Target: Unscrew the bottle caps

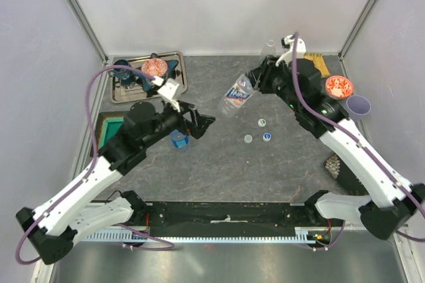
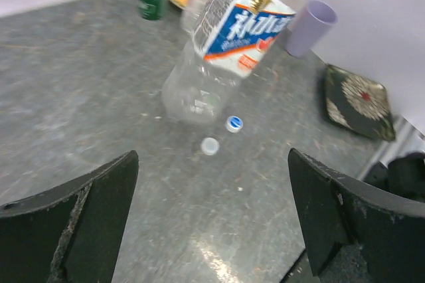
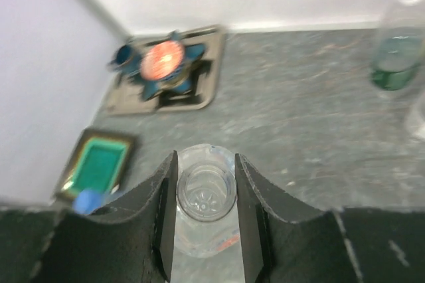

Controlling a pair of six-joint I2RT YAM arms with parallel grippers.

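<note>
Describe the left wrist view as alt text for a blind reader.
A clear labelled bottle tilts over the grey table, two loose caps, one white and one blue-and-white, lying by its lower end. The open left gripper's fingers frame the bottom corners; a lilac cup stands behind.

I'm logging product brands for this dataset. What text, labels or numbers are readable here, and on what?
On the labelled bottle: large blue characters on a white label, too blurred to read.
Small print beside that label: too small to read.
No other text is readable in any view.
</note>
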